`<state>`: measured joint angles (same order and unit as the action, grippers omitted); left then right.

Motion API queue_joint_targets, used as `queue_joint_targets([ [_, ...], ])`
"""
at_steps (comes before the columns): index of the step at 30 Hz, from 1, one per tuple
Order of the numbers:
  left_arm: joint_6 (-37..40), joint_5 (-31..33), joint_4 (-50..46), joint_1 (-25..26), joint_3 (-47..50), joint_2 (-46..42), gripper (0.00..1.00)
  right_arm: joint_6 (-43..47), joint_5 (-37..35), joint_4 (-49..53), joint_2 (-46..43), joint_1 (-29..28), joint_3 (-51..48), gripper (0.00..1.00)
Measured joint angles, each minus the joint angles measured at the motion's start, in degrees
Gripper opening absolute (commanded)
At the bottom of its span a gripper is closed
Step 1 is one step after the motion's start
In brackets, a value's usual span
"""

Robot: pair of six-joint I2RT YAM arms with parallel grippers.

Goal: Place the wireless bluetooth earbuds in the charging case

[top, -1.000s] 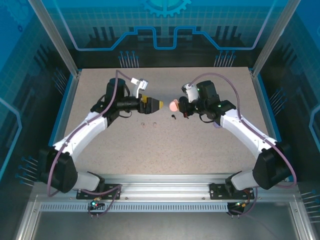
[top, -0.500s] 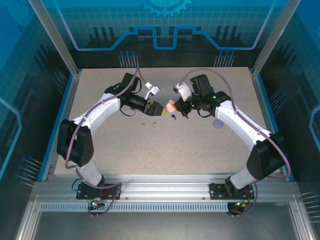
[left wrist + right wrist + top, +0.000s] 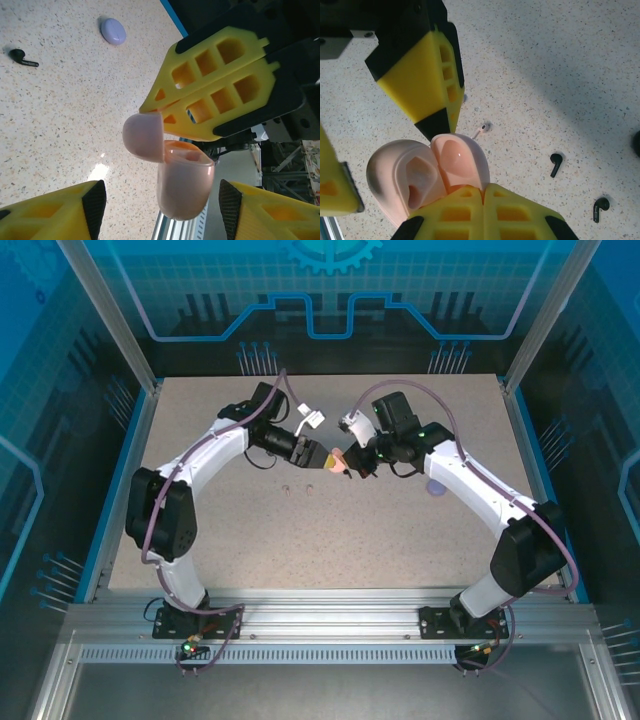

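**Right gripper** (image 3: 482, 191): jaws closed tight on the hinge end of the pink charging case (image 3: 407, 175), which is held clear of the table (image 3: 400, 550). The case is open with its lid swung back. The moulded sockets look empty.

**Left gripper** (image 3: 160, 197): spread wide and holding nothing. One finger sits on each side of the case, and neither appears to touch it.

**Change:** a second ago the two grippers faced each other across an open gap. They have since closed in at mid-table, the right one bringing the case leftward until the left fingers bracket it. This looks like preparation for a hand-over or a two-handed steadying of the case, with no insertion begun.

**Pale pink earbuds** (image 3: 309, 487): two, lying loose on the table just on the near side of the grippers, where they lay before. Neither has been picked up.

**Black earbuds** (image 3: 555, 164): two, loose on the table, near each other.

**Lilac case** (image 3: 113, 31): shut, resting on the table well apart from the meeting point.

**Task standing:** early. The case is presented but every earbud in view is still outside it.
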<state>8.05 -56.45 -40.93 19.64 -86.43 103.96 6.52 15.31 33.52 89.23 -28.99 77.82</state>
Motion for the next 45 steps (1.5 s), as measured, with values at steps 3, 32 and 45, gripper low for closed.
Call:
queue_joint_targets([
  [3, 0.0, -0.2, -0.3, 0.3, 0.0, 0.3, 0.61, 0.0, 0.2, 0.1, 0.0, -0.1, 0.6, 0.00],
  [32, -0.2, -1.9, 0.9, 1.2, 0.4, 0.3, 0.44, -0.1, 0.0, 0.0, 1.8, -1.0, 1.5, 0.00],
  [45, -0.7, -2.2, 3.9, 1.1, 3.0, 0.2, 0.27, -0.5, -0.3, -0.1, 1.9, -0.9, 1.5, 0.00],
])
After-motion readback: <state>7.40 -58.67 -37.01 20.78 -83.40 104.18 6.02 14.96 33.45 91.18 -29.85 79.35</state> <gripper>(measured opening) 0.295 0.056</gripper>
